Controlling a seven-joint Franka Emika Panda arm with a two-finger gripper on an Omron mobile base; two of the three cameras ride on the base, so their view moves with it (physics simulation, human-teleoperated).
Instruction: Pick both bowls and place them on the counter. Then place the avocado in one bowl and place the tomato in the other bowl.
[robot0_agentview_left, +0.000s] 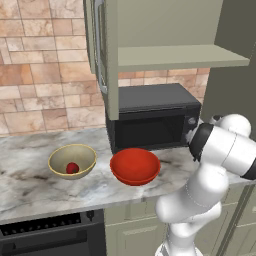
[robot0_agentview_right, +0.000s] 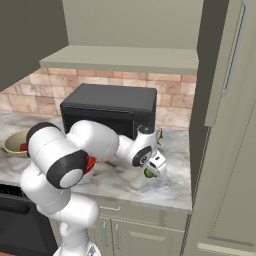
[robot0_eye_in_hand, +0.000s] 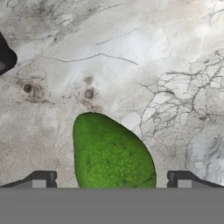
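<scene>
We see our gripper (robot0_eye_in_hand: 111, 186) with its jaws spread as wide as they go and holding nothing. The avocado (robot0_eye_in_hand: 109, 154) lies on the counter (robot0_eye_in_hand: 131, 65) right between the two fingertips (robot0_eye_in_hand: 41, 180), clear of both. Away from the jaws, the tan-olive bowl (robot0_agentview_left: 72, 161) sits on the marble with the tomato (robot0_agentview_left: 72, 168) inside it, and the red bowl (robot0_agentview_left: 135, 165) stands just beside it, before the microwave (robot0_agentview_left: 152, 117).
</scene>
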